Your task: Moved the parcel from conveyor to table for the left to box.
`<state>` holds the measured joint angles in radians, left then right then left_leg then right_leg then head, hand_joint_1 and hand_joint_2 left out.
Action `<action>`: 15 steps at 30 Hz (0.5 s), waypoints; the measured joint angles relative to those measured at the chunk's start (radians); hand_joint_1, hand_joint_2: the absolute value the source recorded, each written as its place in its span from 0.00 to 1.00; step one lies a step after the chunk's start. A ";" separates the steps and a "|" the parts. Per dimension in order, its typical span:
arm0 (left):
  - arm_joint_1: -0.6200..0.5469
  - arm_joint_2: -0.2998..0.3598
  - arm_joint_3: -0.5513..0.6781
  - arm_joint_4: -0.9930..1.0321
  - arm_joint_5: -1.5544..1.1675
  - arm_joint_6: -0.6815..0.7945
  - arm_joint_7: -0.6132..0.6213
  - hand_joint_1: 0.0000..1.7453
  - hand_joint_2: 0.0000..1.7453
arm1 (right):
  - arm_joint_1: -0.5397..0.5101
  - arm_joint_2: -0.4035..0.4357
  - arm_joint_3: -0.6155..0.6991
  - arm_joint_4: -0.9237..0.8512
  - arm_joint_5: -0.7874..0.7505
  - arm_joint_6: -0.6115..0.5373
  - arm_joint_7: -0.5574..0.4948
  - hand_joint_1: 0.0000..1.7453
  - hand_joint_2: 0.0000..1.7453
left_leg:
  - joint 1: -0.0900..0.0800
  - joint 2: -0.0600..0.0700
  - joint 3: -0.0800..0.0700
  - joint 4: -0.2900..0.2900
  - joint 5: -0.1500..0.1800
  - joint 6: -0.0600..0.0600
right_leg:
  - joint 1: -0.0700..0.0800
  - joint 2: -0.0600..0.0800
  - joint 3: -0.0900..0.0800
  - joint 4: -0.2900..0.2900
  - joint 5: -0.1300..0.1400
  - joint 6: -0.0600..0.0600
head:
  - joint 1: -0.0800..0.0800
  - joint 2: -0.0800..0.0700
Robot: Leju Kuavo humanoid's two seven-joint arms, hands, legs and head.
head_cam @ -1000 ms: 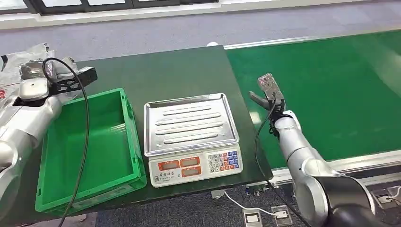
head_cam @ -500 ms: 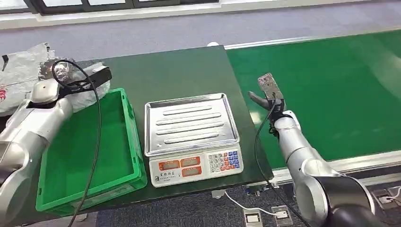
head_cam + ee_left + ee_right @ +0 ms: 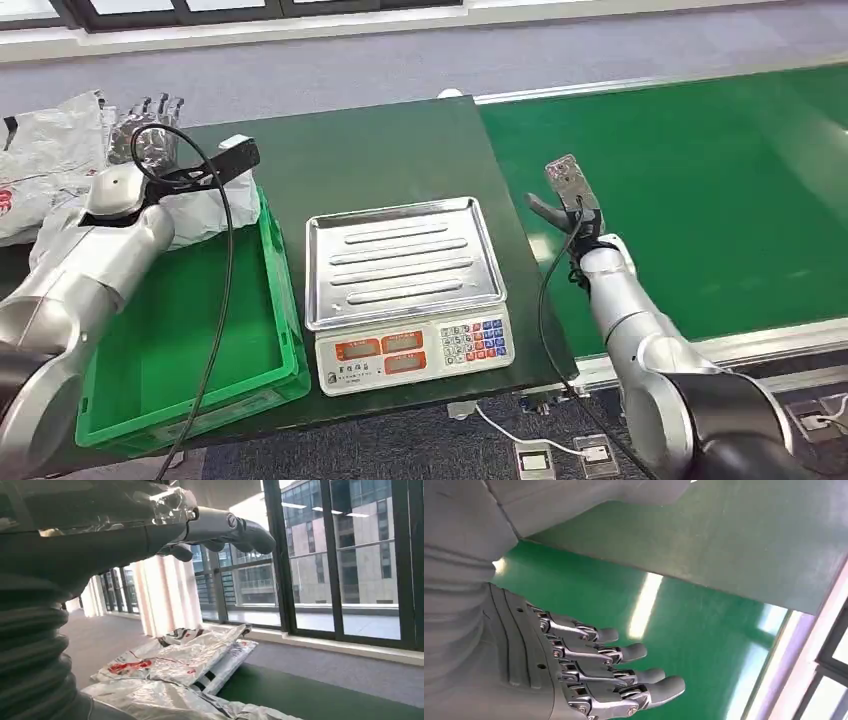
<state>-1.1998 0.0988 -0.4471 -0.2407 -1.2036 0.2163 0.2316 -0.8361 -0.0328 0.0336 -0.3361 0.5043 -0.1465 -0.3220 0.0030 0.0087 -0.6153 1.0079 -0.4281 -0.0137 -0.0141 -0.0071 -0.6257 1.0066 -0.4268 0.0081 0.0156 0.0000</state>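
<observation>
Parcels beneath left hand [image 3: 150, 135].

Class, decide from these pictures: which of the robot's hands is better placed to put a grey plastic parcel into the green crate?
Left. The left hand hovers by the crumpled grey plastic parcels beside the green plastic crate; the right hand hangs open over the green conveyor belt, beyond the scale.

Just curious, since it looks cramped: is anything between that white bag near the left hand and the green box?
Nothing visible. The white bag lies against the green box's far rim, near the left hand; the scale stands aside.
</observation>
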 measured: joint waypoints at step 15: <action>0.015 -0.064 0.279 -0.029 0.512 0.022 -0.445 0.00 1.00 | 0.000 0.000 0.000 0.001 -0.001 -0.008 -0.002 0.00 1.00 | 0.000 -0.001 0.000 0.000 0.000 0.000 | 0.000 0.000 0.000 0.000 0.000 0.000 | 0.000 0.000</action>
<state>-1.1843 0.0348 -0.1678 -0.2701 -0.6920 0.2387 -0.2132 -0.8364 -0.0328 0.0336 -0.3353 0.5035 -0.1541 -0.3235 0.0029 0.0082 -0.6154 1.0081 -0.4281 -0.0136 -0.0143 -0.0074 -0.6256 1.0065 -0.4267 0.0082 0.0156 0.0000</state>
